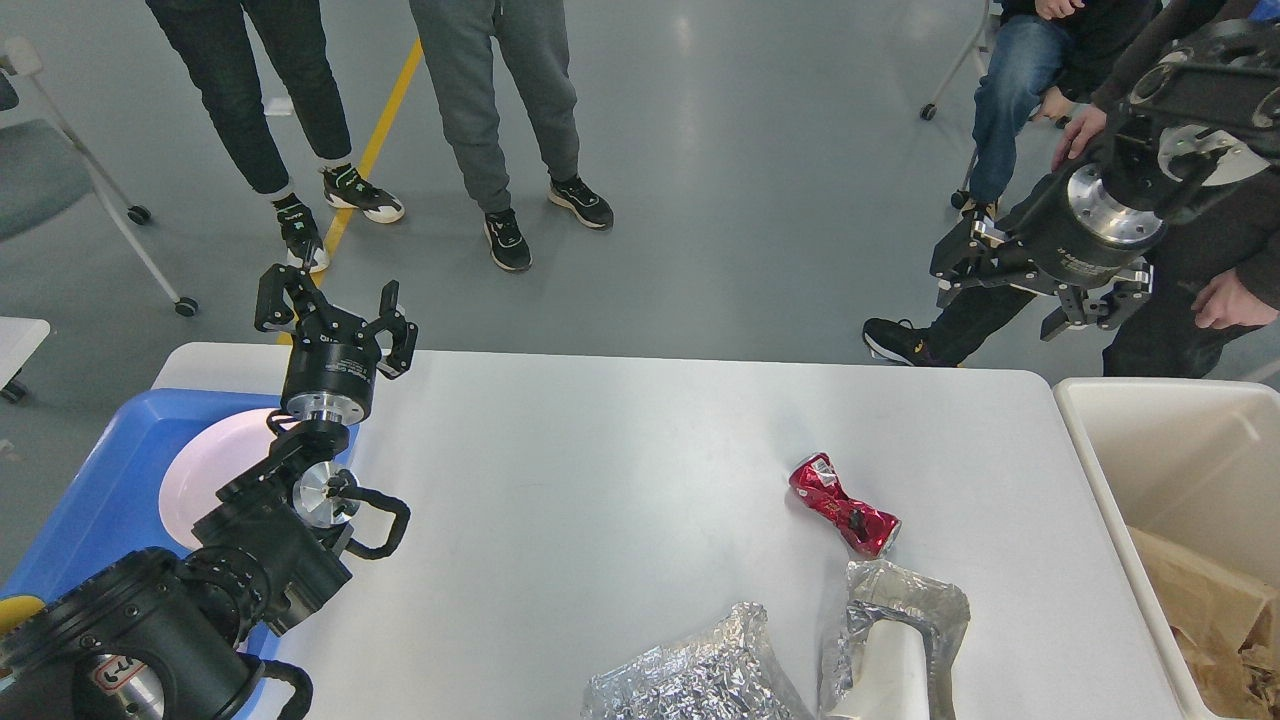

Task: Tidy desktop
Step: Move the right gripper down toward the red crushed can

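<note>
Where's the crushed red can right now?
Head view: the crushed red metal can lies right of centre on the white rectangular desktop, just beyond the crumpled silver foil wrapper.
</note>
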Tool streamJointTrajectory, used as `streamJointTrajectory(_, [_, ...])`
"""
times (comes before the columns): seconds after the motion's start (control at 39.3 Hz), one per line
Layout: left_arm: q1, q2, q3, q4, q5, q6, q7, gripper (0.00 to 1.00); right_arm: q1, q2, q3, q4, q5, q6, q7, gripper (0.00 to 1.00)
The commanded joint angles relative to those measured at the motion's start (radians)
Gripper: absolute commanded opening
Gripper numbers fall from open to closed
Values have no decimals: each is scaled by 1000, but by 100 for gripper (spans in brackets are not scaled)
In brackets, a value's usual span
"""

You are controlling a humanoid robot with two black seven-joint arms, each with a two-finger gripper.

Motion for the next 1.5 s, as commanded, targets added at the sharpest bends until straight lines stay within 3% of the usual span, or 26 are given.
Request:
streamJointTrajectory(0.0, [0, 0, 0, 0, -1, 0, 0, 97, 2, 36, 13, 12, -3, 9, 1, 100])
streamJointTrajectory(0.41, [0, 0, 0, 0, -1, 0, 0, 97, -24, 47, 40, 48, -4, -5, -8, 100])
streamJointTrajectory(0.69, [0, 0, 0, 0, 1, 0, -2, 97, -41, 29, 108, 104, -91, 0, 15, 100])
streamJointTrajectory(0.79, [0, 0, 0, 0, -1, 0, 0, 97, -75, 9, 189, 127, -192, -2, 56, 100])
streamJointTrajectory(0.87, [0, 0, 0, 0, -1, 0, -2, 97, -107, -7, 272, 149, -325, -5, 150, 100])
streamJointTrajectory(0.94, [0, 0, 0, 0, -1, 0, 0, 97, -108, -13, 284, 157, -384, -6, 200, 100])
streamJointTrajectory(1.2, [0, 2, 0, 0, -1, 0, 0, 97, -124, -14, 287, 183, -594, -103, 311, 100])
streamJointTrajectory(1.48, [0, 0, 0, 0, 1, 0, 0, 97, -142, -11, 287, 261, -747, -161, 322, 100])
